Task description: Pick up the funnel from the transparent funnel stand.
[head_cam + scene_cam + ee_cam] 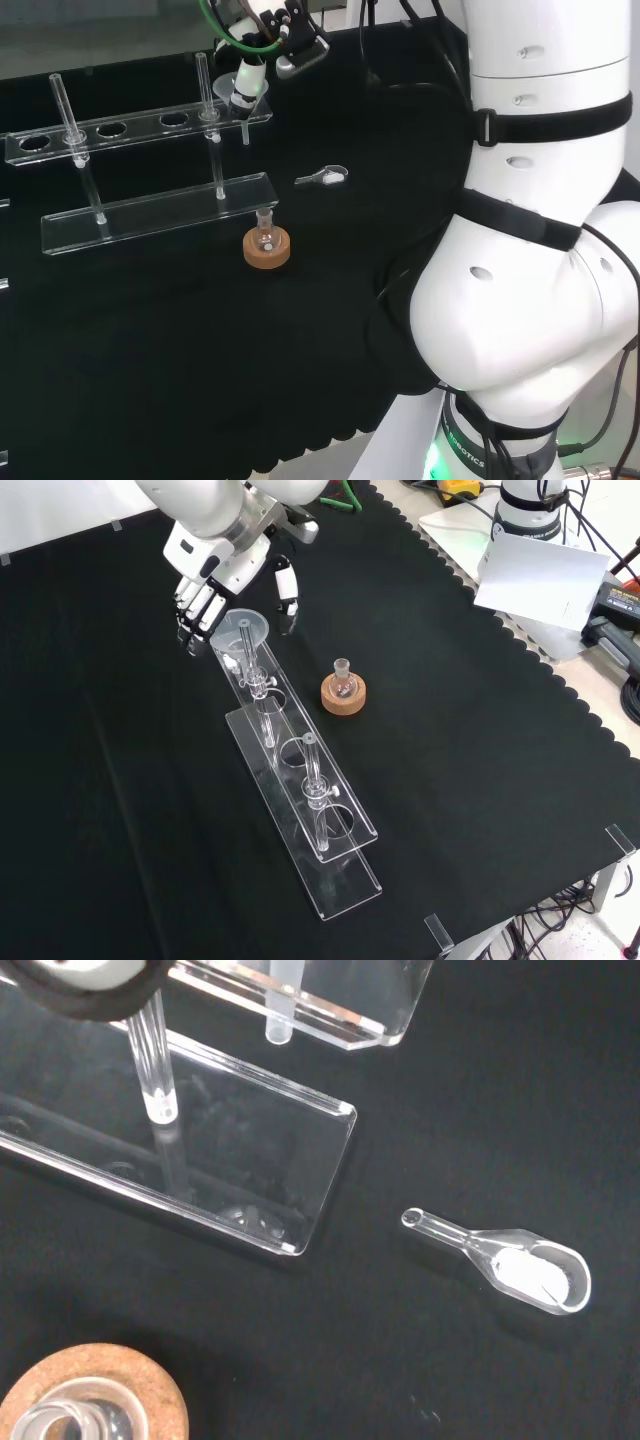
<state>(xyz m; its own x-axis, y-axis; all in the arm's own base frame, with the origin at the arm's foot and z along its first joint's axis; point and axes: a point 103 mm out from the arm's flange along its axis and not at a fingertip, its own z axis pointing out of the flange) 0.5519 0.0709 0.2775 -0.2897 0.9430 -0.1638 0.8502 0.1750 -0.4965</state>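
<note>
Reaching for the funnel (245,628) in the funnel stand (330,880), the hand (215,575) brackets its bowl with fingers (195,615) relaxed and unclosed; next, curl around the rim, then lift straight up.

Probably a lab: clear funnel stand (300,810), small flask (343,679) on cork ring (343,696).

No legible text, label or number on the glassware or stand.

Bright even light, glare on the clear stand (250,1175), faint shadows.
</note>
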